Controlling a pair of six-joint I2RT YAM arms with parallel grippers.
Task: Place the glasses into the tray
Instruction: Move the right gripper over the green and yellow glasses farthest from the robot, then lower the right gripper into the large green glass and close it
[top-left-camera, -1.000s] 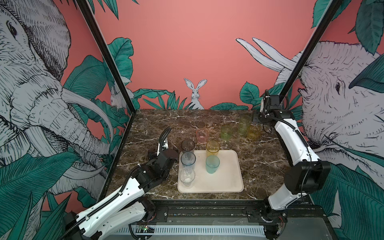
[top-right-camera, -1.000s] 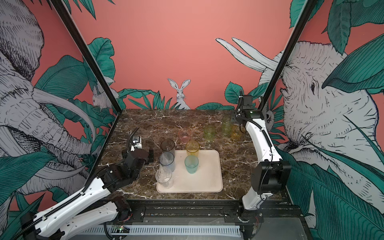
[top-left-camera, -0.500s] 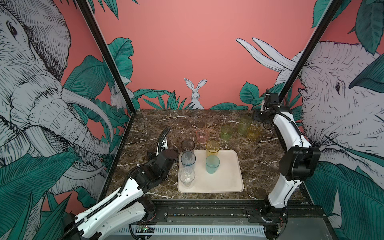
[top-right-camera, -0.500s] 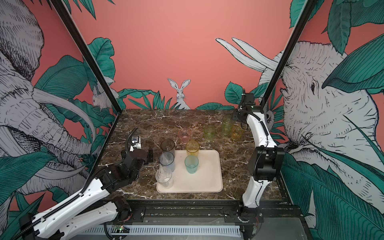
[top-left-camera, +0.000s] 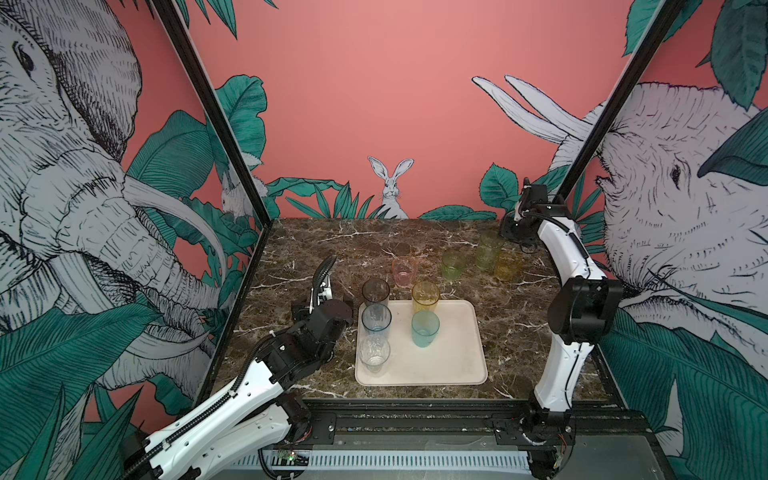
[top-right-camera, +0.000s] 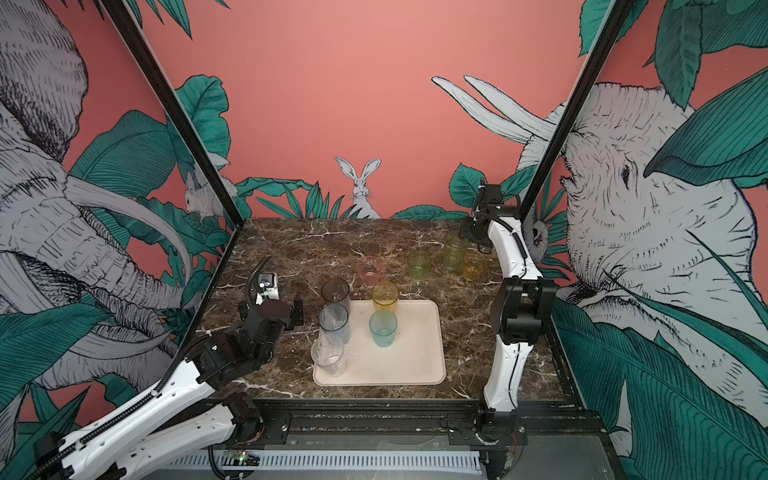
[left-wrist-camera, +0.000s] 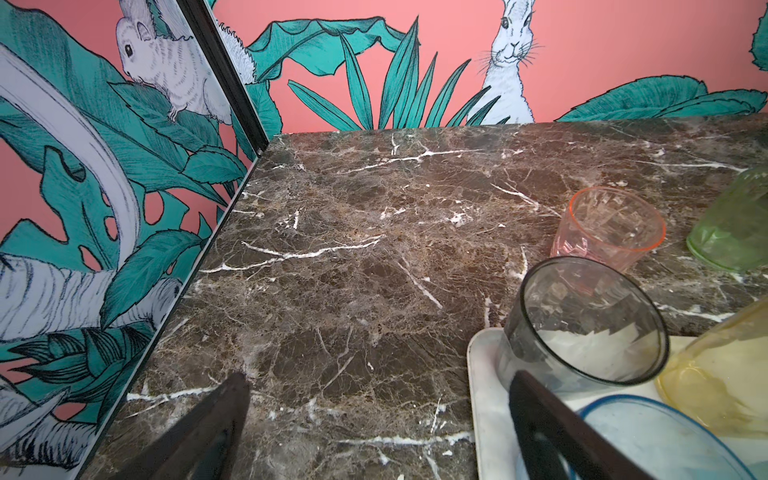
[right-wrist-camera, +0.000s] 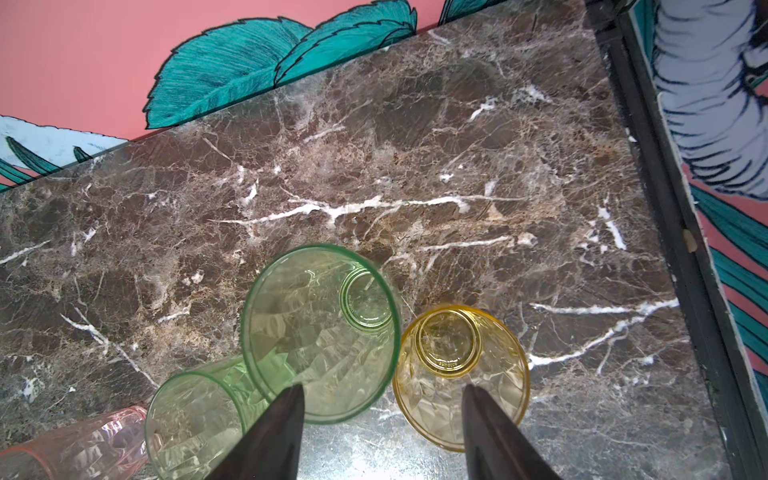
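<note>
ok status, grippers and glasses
left gripper open, empty. right gripper open above tall green glass and short yellow glass. five glasses in tray, four outside.

I see a brown marble table (top-left-camera: 332, 249) with white veins. The cream tray (top-left-camera: 453, 353) lies flat on it, one corner just beside my left claw (left-wrist-camera: 378, 380). Standing straight on the marble are a pink glass (top-left-camera: 404, 271) ahead of the left claw, and a tall green glass (right-wrist-camera: 320, 332) and amber glass (right-wrist-camera: 459, 374) side by side under my right claw (right-wrist-camera: 382, 399). A short green glass (right-wrist-camera: 195, 415) stands just beside the tall one.
</note>
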